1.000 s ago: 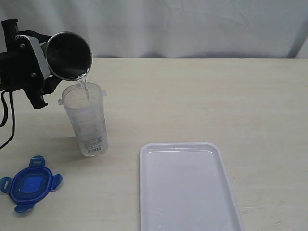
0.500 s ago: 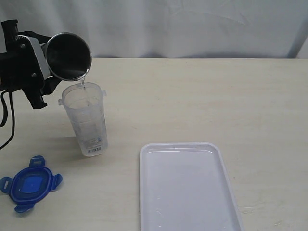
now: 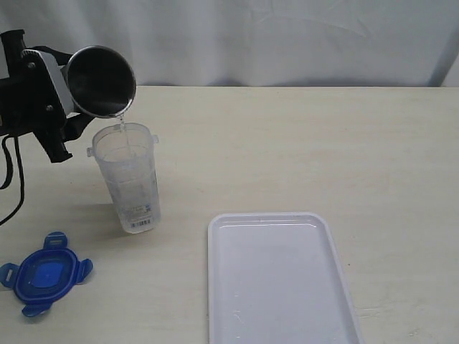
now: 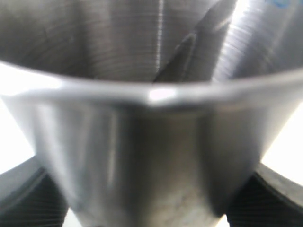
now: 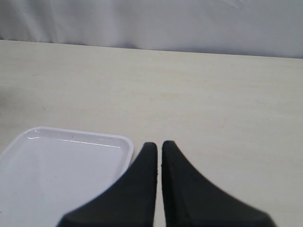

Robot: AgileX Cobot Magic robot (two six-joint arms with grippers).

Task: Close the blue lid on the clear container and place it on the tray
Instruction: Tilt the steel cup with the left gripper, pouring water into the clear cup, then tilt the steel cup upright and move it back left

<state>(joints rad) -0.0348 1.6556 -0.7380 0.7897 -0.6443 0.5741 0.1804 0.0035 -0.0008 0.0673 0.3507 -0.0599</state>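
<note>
pour thinned; one cup, container, lid, tray.

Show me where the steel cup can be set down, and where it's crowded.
Widest bare patch: table right of the clear container, beyond the far edge of the tray. A narrower strip lies between the blue lid and the tray. The tray itself is bare. Crowded: far left, where the steel cup tilts over the container.
</note>
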